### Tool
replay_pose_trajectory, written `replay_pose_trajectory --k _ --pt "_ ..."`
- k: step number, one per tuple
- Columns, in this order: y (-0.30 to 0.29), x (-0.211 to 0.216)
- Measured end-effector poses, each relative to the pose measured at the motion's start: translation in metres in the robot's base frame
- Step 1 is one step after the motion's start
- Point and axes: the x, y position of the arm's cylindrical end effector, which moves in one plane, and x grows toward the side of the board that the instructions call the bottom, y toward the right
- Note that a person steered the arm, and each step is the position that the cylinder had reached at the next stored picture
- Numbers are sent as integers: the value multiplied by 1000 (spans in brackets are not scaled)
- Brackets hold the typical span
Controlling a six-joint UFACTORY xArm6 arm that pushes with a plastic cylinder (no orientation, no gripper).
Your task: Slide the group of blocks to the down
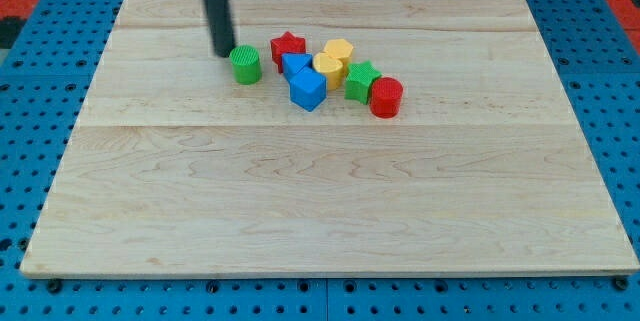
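Tip (224, 53): bare rod, grips nothing; just up-left of green cylinder (245, 65); block cluster extends toward view's right.

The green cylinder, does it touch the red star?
No, the green cylinder stands apart at the view's left of the cluster, with bare wood between it and the red star; my tip is just beside the cylinder's upper left.

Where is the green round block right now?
The green cylinder sits in the upper half of the wooden board, at the left end of the group. My tip is just to its upper left, and the red star is its nearest neighbour on the right.
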Motion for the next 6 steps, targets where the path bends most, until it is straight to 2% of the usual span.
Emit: replay_pose_trajectory --k 1,2,3,4,5,6 --pt "4 4" --pt "16 -46" --pt "107 -59" --pt "93 -15" --pt "26 38" --pt "4 61"
